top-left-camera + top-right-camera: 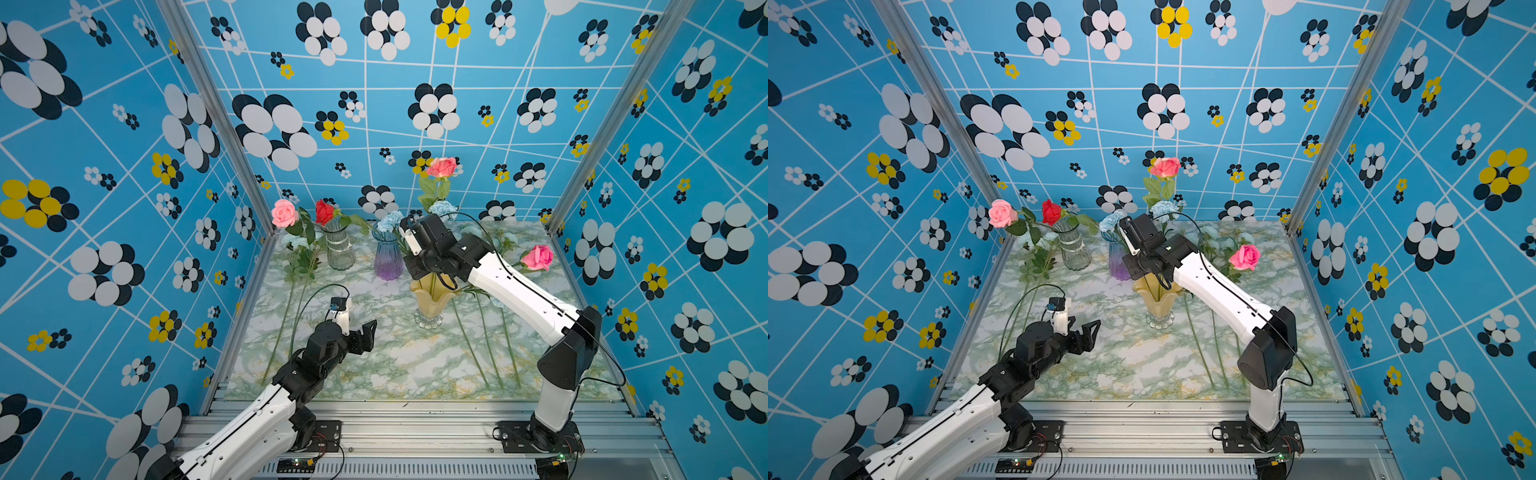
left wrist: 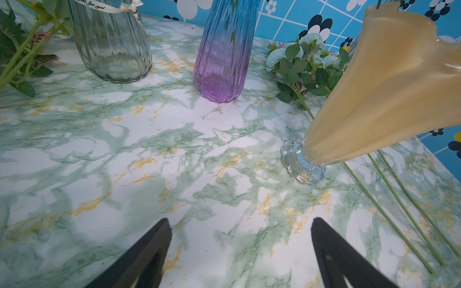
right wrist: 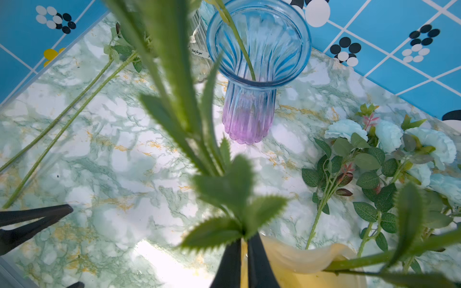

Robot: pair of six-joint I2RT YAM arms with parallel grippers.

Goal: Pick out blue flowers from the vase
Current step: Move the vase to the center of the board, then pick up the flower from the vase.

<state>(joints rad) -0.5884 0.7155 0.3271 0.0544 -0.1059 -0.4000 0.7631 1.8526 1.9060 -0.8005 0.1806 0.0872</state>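
A yellow fluted vase [image 1: 430,301] stands mid-table. Above it rise a pink rose [image 1: 441,167] and a pale blue flower [image 1: 442,208]. My right gripper [image 3: 244,239] hangs over the vase's mouth, shut on a green leafy stem [image 3: 224,184]; which bloom that stem carries is hidden. Another blue flower [image 1: 390,221] stands in the blue-to-purple vase [image 1: 388,257] just behind. More blue flowers [image 3: 389,139] lie on the table to the right, and others [image 1: 297,241] at the back left. My left gripper [image 1: 368,332] hovers open and empty, left of the yellow vase.
A clear ribbed vase [image 1: 340,249] at the back left holds a red rose [image 1: 324,212] and a pink rose [image 1: 284,212]. Another pink rose [image 1: 537,257] leans out to the right of the yellow vase. Long green stems [image 1: 469,345] lie on the marble table [image 1: 374,374].
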